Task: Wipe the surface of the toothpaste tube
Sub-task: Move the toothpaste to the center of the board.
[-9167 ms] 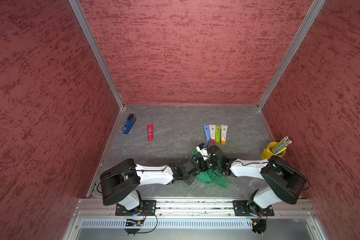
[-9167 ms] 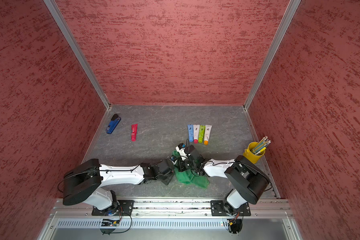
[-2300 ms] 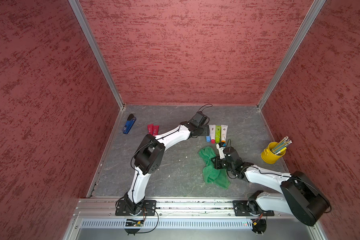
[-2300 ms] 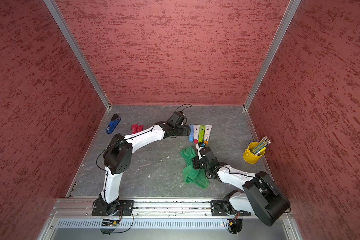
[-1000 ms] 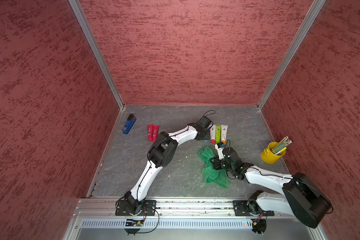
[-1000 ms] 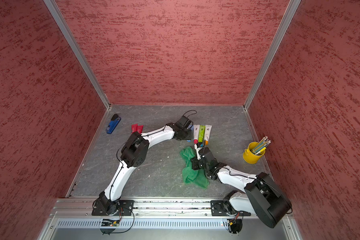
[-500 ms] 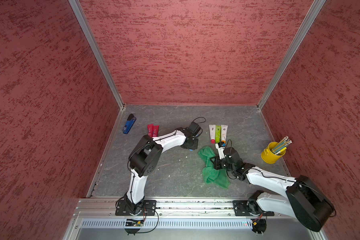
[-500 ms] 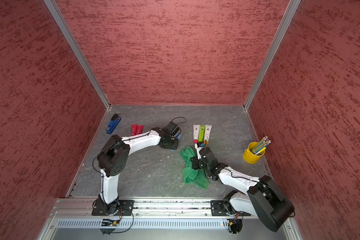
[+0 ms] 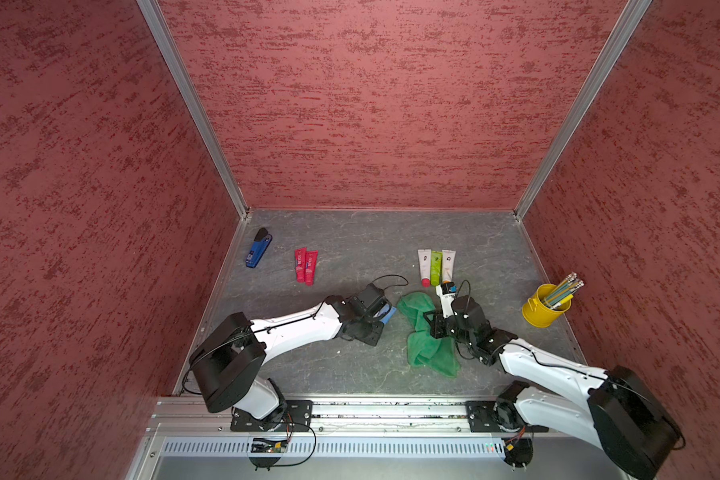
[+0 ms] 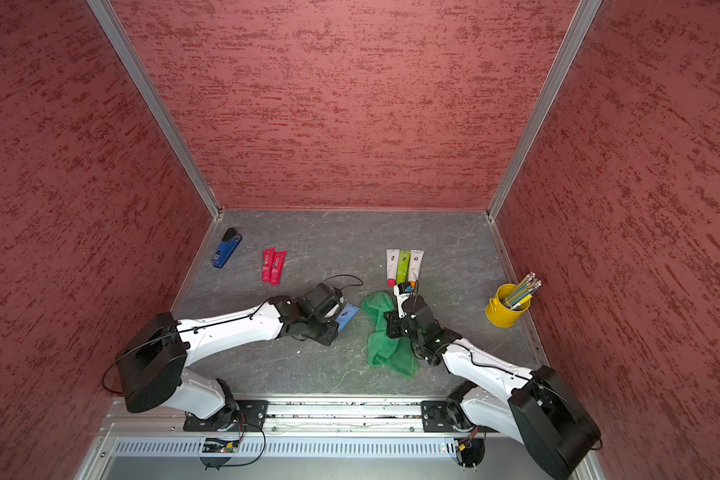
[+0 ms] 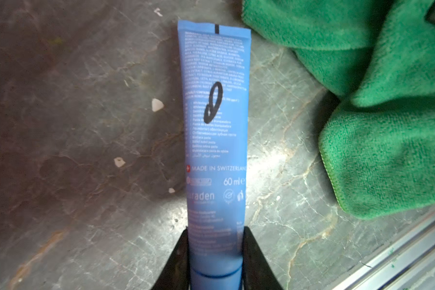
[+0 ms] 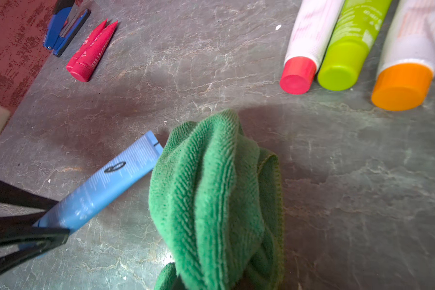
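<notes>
— Jaws, how do they stand?
— Left gripper (image 11: 215,232) is clamped on the blue toothpaste tube (image 11: 215,140) near its cap. Right gripper (image 9: 435,328) is clenched on the green cloth (image 12: 211,195), bunched just right of the tube.
— Where's the tube?
— Held low over the table (image 9: 350,374), near the middle. Its crimped end sits right at the cloth's left edge; I can't tell whether they touch.
— Progress?
— Early, I'd judge. Both items are in hand, but a black scribble (image 11: 213,103) shows on the tube, so the wiping itself looks undone.
</notes>
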`<state>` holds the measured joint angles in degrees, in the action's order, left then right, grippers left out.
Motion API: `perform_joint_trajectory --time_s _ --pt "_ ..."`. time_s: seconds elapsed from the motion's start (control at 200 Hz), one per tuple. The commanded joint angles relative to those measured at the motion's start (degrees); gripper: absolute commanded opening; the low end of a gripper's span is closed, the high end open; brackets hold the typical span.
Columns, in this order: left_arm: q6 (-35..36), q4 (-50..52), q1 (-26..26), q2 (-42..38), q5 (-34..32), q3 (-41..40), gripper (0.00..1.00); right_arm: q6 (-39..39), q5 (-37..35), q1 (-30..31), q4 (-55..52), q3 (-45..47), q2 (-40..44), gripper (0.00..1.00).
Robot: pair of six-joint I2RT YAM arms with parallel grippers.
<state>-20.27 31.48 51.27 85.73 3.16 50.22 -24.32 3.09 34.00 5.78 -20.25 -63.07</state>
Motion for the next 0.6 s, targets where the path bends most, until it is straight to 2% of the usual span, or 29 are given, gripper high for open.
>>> perform_joint_trajectory --time_s 0.0,0.07,0.155,0.205,0.401,0.596 --pt "1.3 -5.76 1.08 -1.91 3.71 -2.87 0.26 -1.64 1.22 0.34 1.2 -3.78 2.07 0.0" --pt "1.46 -6.69 2.02 -2.61 3.35 -4.25 0.33 -1.96 2.16 0.37 2.28 -5.56 0.52 0.0" --pt "1.24 -7.03 2.93 -3.22 2.44 -5.49 0.46 -1.66 4.97 0.41 3.8 -8.06 -4.73 0.0" --pt "1.25 -6.96 3.33 -3.45 2.01 -6.16 0.5 -1.87 6.72 0.81 5.4 -9.1 -7.61 0.0" --pt "-0.67 -6.8 4.71 -5.32 -1.2 -9.03 0.53 -3.71 6.99 2.61 9.73 -10.28 -11.24 0.0" --pt "-2.39 -7.7 6.67 -4.42 -3.02 -10.29 0.51 -2.02 9.65 4.52 10.48 -14.13 -18.27 0.0"
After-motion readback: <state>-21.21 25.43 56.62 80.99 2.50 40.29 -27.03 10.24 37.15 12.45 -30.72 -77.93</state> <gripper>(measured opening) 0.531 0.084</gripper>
